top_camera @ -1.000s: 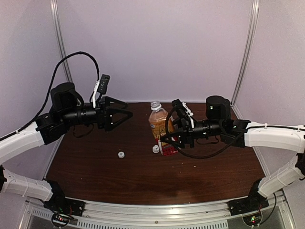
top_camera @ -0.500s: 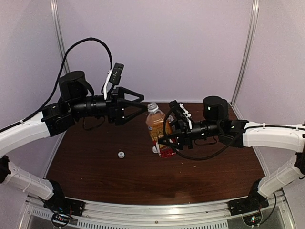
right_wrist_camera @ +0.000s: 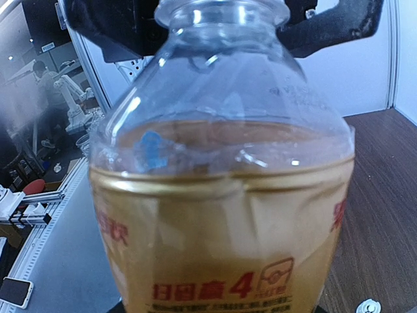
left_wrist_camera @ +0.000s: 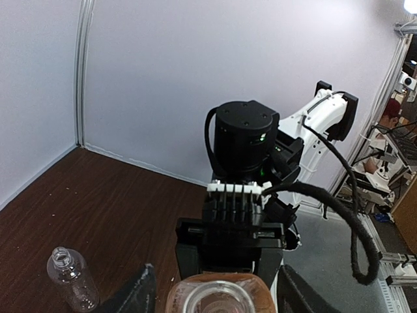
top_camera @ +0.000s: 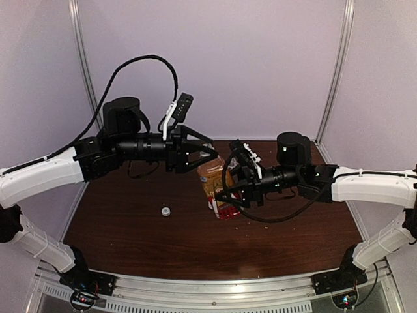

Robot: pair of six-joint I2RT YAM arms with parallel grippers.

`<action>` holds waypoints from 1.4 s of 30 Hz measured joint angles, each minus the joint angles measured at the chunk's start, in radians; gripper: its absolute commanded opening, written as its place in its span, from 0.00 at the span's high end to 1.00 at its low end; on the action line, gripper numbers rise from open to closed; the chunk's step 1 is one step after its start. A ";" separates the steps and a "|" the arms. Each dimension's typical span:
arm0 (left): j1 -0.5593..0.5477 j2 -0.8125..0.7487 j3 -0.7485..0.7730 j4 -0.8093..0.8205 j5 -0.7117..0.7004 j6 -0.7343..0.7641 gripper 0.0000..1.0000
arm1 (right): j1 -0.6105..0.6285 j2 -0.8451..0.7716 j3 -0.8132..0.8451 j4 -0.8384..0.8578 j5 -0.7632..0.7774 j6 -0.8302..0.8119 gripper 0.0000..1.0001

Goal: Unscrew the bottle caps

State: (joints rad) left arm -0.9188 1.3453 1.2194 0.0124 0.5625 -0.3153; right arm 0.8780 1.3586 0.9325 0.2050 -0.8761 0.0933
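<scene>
Left gripper point(top_camera: 212, 154) newly over amber-liquid bottle point(top_camera: 210, 175)

Soft, even light leaves the top view rather dim, with a pale sheen on the dark table point(top_camera: 254, 257) near its front edge. Up close, the amber bottle point(right_wrist_camera: 221, 195) shows white glints on its clear shoulder, and the background behind it is blurred.

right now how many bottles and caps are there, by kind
amber bottle: 1
clear bottle: 1
caps: 2
total: 4
</scene>
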 measured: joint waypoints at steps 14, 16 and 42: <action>-0.005 0.000 0.003 -0.014 0.021 0.004 0.50 | 0.000 0.000 0.010 0.000 -0.003 -0.003 0.68; -0.005 0.000 0.003 -0.014 0.023 0.003 0.52 | 0.001 0.000 0.010 0.000 -0.003 -0.004 0.68; -0.006 -0.033 -0.016 -0.015 -0.013 0.018 1.00 | 0.007 -0.005 0.013 -0.061 0.113 -0.018 0.00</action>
State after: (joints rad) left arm -0.9249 1.3121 1.2037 -0.0029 0.5499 -0.2970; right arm 0.8852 1.3537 0.9459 0.1440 -0.7635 0.0750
